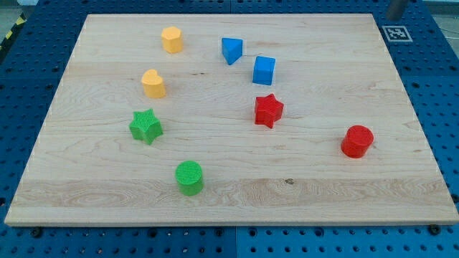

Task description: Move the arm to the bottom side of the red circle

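Green circle (pixel 189 177) nearest; red circle (pixel 356 141) at view's right; my tip at top right, pose untellable.

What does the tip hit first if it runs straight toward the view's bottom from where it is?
Probably no block. My tip, likely the grey stub at top right, would only cross the printed tag; the red cylinder lies left of that line, though depth is unclear.

Pale wooden board (pixel 237 190) on blue perforated table (pixel 437 86), evenly lit.
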Controlling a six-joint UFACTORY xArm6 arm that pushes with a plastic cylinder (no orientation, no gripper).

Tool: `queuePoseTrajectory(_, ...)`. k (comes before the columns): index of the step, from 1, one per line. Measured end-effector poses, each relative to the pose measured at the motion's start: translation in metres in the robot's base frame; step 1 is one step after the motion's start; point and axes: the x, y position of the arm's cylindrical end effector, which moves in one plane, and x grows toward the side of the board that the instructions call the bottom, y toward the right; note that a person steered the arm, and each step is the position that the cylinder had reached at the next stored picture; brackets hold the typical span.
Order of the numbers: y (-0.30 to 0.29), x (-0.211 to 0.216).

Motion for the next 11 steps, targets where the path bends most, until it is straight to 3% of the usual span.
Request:
queuePoseTrajectory(3,0.000,0.123)
queuePoseTrajectory(7,-0.001,0.342)
queuePoseTrajectory(9,-0.006,0.357)
queuePoseTrajectory(11,-0.108,0.388)
